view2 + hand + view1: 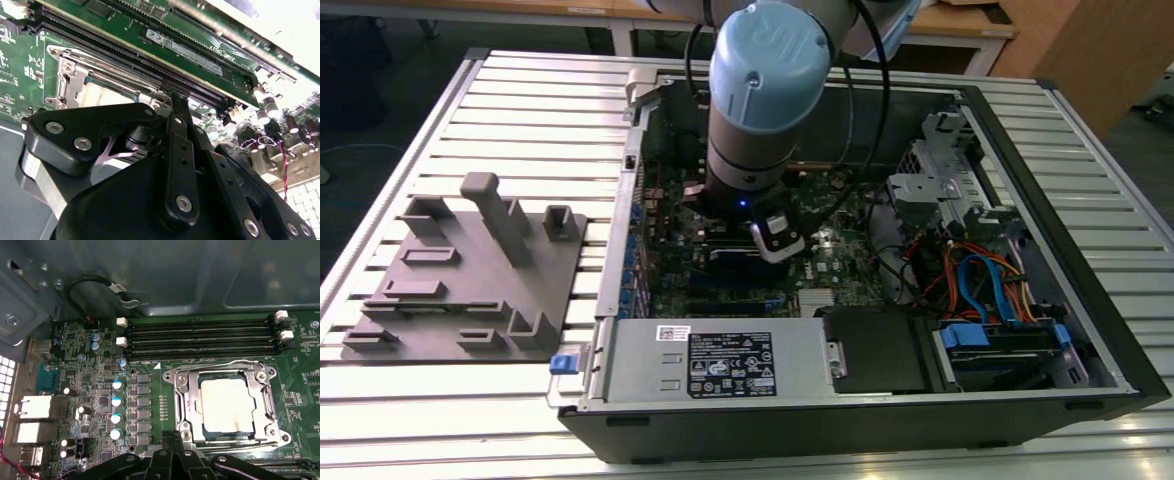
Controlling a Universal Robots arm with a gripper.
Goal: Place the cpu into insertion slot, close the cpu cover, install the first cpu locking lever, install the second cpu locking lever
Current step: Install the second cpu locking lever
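1. Black linkage of the hand [175, 436] sits nearest in both wrist views, fingers drawn together to a narrow tip with nothing between them, just beside the socket's near edge.
2. Dull silver square cpu [223, 402] lies flat in the dark silver-rimmed insertion slot [187, 405] on the green motherboard [150, 340].
3. Thin silvery frame-shaped cpu cover [222, 374] looks folded down around the chip; its top shows through the square opening.
4. A thin wire locking lever [220, 365] runs along the far side; whether it is latched, I cannot tell.
5. Judgement: for lever work, press with the closed tip squarely on the wire and keep clear of the chip.
6. Farther off: long black memory slots [200, 337], then the grey case wall [150, 270].
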